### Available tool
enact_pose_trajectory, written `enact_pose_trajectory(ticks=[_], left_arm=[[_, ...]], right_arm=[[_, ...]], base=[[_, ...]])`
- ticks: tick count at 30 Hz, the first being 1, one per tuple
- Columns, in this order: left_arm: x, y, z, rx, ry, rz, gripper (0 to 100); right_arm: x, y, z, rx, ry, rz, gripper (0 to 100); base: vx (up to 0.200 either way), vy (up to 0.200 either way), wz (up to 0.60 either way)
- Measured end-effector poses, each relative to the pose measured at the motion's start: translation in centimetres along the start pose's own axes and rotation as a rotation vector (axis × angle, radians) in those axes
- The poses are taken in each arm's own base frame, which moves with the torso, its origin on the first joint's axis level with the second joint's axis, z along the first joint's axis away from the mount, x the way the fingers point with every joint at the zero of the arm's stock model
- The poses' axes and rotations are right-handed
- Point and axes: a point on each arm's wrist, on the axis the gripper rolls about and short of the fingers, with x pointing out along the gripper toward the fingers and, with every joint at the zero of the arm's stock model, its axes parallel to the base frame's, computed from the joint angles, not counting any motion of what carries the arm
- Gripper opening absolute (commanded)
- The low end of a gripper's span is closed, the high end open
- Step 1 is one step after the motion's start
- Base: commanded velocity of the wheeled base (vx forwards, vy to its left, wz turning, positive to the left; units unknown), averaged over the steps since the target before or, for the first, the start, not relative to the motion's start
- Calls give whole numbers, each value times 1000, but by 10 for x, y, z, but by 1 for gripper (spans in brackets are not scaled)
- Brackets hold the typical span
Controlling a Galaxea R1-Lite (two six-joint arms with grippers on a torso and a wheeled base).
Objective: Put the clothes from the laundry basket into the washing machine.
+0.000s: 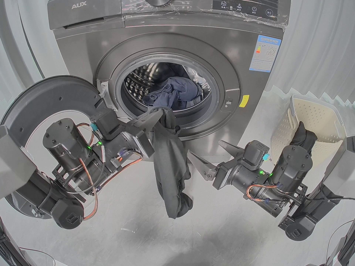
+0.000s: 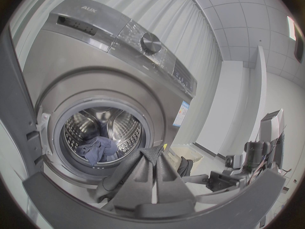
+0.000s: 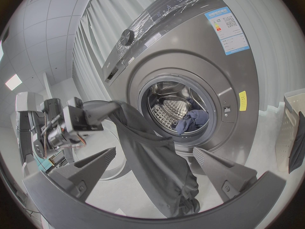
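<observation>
The grey washing machine (image 1: 229, 48) stands with its round door (image 1: 48, 100) swung open to the left. A blue garment (image 1: 177, 91) lies in the drum (image 2: 127, 134). My left gripper (image 1: 157, 112) is at the lower rim of the opening, shut on a dark grey garment (image 1: 170, 167) that hangs down toward the floor. In the left wrist view that gripper (image 2: 155, 153) pinches the cloth (image 2: 152, 150). My right gripper (image 1: 209, 154) hangs open and empty below the opening, to the right of the cloth. The cream laundry basket (image 1: 318, 119) at right holds a dark garment (image 1: 305, 135).
Pale curtains (image 1: 321, 37) hang behind and beside the machine. The grey floor (image 1: 222, 233) in front is bare. The open door takes up the room at left, and the basket leans close by the machine's right side.
</observation>
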Motion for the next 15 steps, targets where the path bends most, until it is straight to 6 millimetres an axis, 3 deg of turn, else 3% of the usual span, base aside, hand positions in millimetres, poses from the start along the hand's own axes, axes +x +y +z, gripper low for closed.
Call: enact_pose_trajectory(ticks=[8,15], left_arm=[[-10,-10,31,10,-84,-45,0],[-14,-12,42,18,-112,-64,0]], right_arm=[[5,-19,-8,-13,26,-31,100],[21,-34,-26,-17,75,50,100]], base=[[0,0,0],[0,0,0]])
